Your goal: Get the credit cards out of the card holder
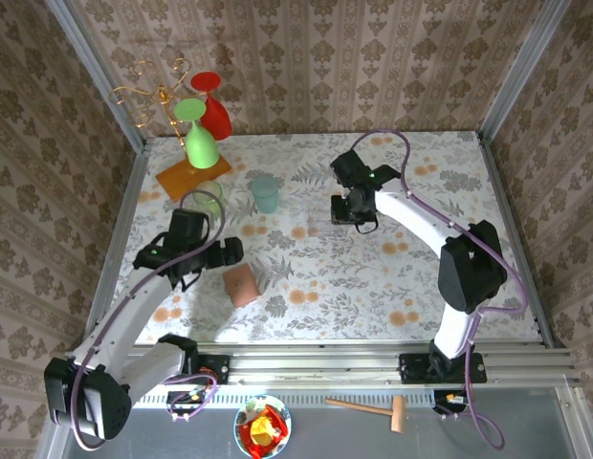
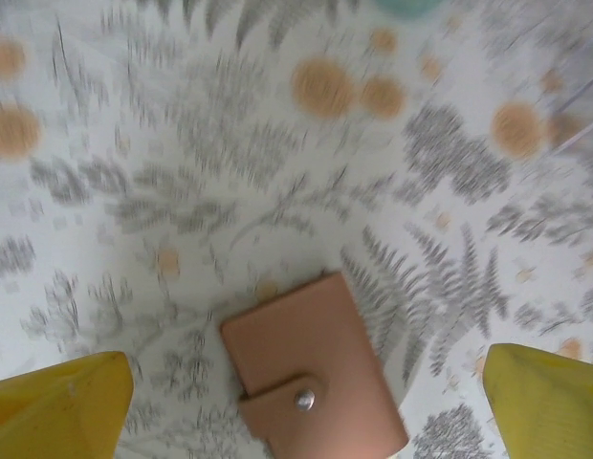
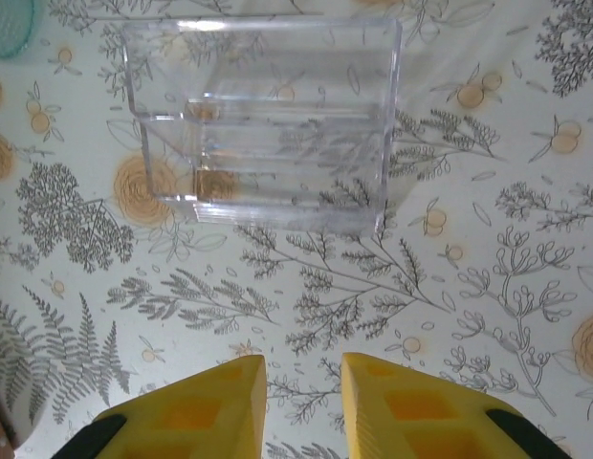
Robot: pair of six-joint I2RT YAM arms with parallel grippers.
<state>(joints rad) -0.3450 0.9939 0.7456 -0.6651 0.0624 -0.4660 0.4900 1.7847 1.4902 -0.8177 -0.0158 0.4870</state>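
Observation:
The card holder (image 1: 242, 284), a salmon-tan wallet, lies flat on the floral tablecloth, snapped shut by its flap and metal stud (image 2: 305, 401). The credit cards are hidden. My left gripper (image 1: 230, 255) hovers just above and behind the card holder; in the left wrist view the left gripper (image 2: 306, 411) stands wide open, one yellow fingertip (image 2: 62, 411) on each side of the card holder (image 2: 311, 368), apart from it. My right gripper (image 1: 352, 212) is at mid-table; in its wrist view the right gripper (image 3: 303, 368) shows a narrow gap with nothing in it.
A clear plastic tray (image 3: 268, 124) stands on the cloth just ahead of the right gripper. At the back left are a glass rack on an orange base (image 1: 193, 178), a green glass (image 1: 201, 143), a red glass (image 1: 212, 107) and a teal cup (image 1: 265, 194).

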